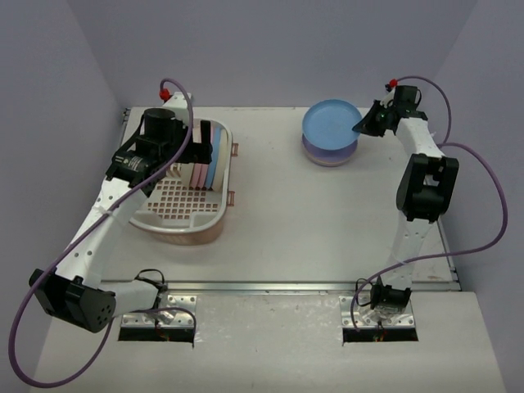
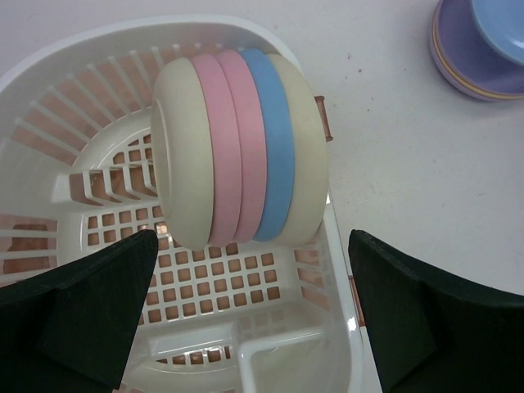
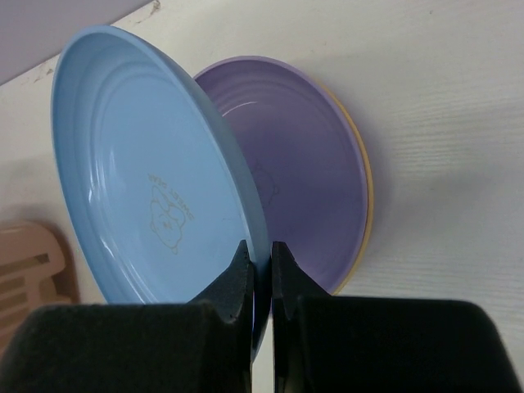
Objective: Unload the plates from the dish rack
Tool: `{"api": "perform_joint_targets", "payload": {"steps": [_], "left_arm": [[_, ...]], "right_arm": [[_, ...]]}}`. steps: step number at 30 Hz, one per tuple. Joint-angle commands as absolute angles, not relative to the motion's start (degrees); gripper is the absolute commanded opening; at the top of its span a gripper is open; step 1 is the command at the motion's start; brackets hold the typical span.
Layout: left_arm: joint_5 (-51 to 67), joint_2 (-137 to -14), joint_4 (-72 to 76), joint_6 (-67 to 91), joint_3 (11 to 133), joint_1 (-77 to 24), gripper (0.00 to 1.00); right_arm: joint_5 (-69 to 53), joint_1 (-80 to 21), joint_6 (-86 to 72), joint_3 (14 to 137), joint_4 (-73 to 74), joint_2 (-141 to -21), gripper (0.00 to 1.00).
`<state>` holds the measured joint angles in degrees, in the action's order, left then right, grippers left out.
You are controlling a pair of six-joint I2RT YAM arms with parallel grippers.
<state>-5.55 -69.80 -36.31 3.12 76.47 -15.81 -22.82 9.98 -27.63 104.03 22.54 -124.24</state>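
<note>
The dish rack (image 1: 176, 214) stands at the left, and its grid floor shows in the left wrist view (image 2: 205, 278). Several plates (image 1: 209, 155) stand on edge in it: cream (image 2: 180, 155), two pink (image 2: 233, 147), blue (image 2: 274, 147) and cream. My left gripper (image 1: 195, 151) (image 2: 254, 315) is open above the rack, just short of these plates, touching none. My right gripper (image 1: 360, 127) (image 3: 262, 258) is shut on the rim of a blue plate (image 1: 330, 121) (image 3: 147, 180). It holds that plate tilted just over a lavender plate (image 3: 303, 164) lying on a yellow one (image 3: 365, 205).
The stack of lavender and yellow plates (image 1: 329, 155) lies at the far middle of the table (image 1: 327, 229); it also shows at the top right of the left wrist view (image 2: 467, 65). Grey walls close the back and sides. A metal strip (image 1: 270, 286) runs along the near edge.
</note>
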Motion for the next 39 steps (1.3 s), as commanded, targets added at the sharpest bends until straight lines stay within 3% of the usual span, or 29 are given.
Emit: {"api": "perform_joint_targets", "payload": {"steps": [1,7,8,13,17,21,33,39], "left_arm": [[-6.19,-67.46,-34.1,4.08,75.86,-15.96,1.0],[-8.89,-66.81,-33.37,4.21,74.08,-15.91,1.0],[-9.87,-66.66,-33.11,4.35,73.74,-15.91,1.0],[-15.93,-65.69,-31.22,5.11,71.78,-15.91,1.0],[-21.02,-66.53,-31.09,4.01,70.58,-15.91,1.0],[-22.08,-68.56,-30.94,0.96,68.08,-15.98,0.94],[-23.32,-75.65,-27.64,-2.22,65.12,-16.17,0.78],[-25.06,-79.3,-24.91,-2.66,64.26,-16.26,0.76]], "right_arm": [[-23.84,9.76,-28.09,107.79,19.86,-126.39,0.09],[-24.94,9.76,-26.8,108.07,20.02,-128.15,0.73],[-24.81,9.76,-26.36,108.09,20.3,-128.01,0.8],[-23.71,9.74,-23.55,109.06,23.81,-125.1,0.98],[-18.9,9.74,-19.8,108.81,26.91,-121.38,0.99],[-15.47,9.67,-16.47,104.3,27.79,-113.43,0.99],[-22.48,9.67,-18.4,82.3,24.34,-90.13,0.99],[-23.76,9.67,-19.01,79.73,24.31,-87.14,0.99]]}}
